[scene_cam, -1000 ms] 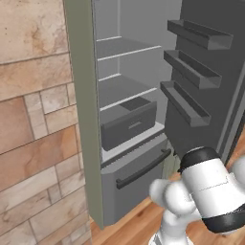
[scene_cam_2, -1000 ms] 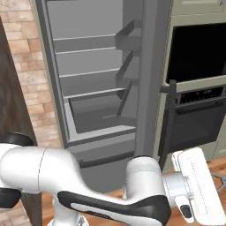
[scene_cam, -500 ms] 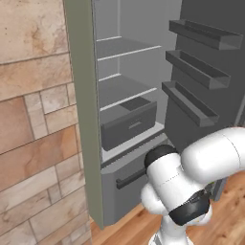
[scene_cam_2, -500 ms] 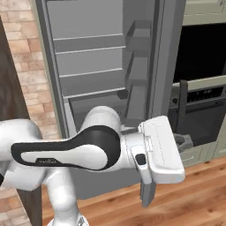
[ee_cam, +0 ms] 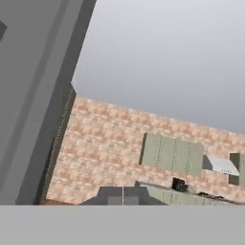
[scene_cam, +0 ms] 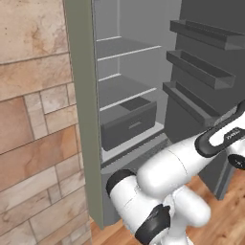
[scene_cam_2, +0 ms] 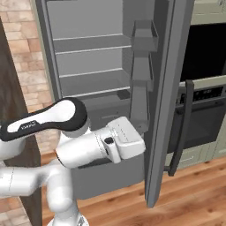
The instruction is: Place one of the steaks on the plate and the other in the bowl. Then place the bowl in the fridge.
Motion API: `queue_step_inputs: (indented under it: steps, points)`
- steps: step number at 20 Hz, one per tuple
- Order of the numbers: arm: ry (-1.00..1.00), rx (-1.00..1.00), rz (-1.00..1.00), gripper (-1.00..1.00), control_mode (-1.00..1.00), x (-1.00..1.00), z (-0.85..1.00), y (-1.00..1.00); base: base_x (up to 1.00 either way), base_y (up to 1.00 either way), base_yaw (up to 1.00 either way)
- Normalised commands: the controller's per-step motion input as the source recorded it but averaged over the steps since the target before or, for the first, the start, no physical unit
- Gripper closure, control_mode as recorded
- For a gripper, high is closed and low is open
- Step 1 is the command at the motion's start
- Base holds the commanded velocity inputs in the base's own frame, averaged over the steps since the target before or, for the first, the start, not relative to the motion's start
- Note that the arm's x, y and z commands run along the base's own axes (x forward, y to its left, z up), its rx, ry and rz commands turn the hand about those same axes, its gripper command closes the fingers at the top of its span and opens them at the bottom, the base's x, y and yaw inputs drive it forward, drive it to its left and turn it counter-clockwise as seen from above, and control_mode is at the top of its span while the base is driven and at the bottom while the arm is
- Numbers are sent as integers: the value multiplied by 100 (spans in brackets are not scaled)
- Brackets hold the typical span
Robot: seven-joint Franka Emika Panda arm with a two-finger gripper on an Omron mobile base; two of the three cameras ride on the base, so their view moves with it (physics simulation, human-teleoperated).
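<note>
The fridge (scene_cam: 124,95) stands open before the base, its grey shelves bare in both base views, with a dark inner drawer (scene_cam: 128,123) on the lowest shelf and the door (scene_cam_2: 170,88) swung out to the robot's right; no bowl, plate or steak can be made out on any shelf or elsewhere in these pictures, so where they lie cannot be told from here; the arm is folded low in front of the lower fridge drawer, and in the right base view the white hand block (scene_cam_2: 126,139) sits just before the fridge's open mouth, its fingers hidden from that side; the end effector's fingers are visible at the bottom of the hand view, pressed together, and nothing shows between them; the hand view looks away from the fridge, over a brick wall (ee_cam: 110,143) with pale green cabinets (ee_cam: 172,154) far across the room, the fridge's grey side running down its left edge; my judgement is that the coming move turns on this: the fridge lies behind the hand's line of sight, while whatever it must fetch lies the way the hand now faces.
</note>
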Motion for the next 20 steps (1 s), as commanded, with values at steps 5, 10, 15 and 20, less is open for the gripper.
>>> queue_step_inputs:
  steps: [5, 10, 15, 20]
  points:
    - [51, 9, 59, 100, -100, 20, 47, 84, 0, 0, 0]
    - [31, 8, 59, 100, -100, 29, 61, 58, 0, 0, 0]
    - [32, 17, 45, 100, -100, 9, 63, 68, 0, 0, 0]
    - [17, 31, 29, 100, -100, -11, 52, 79, 0, 0, 0]
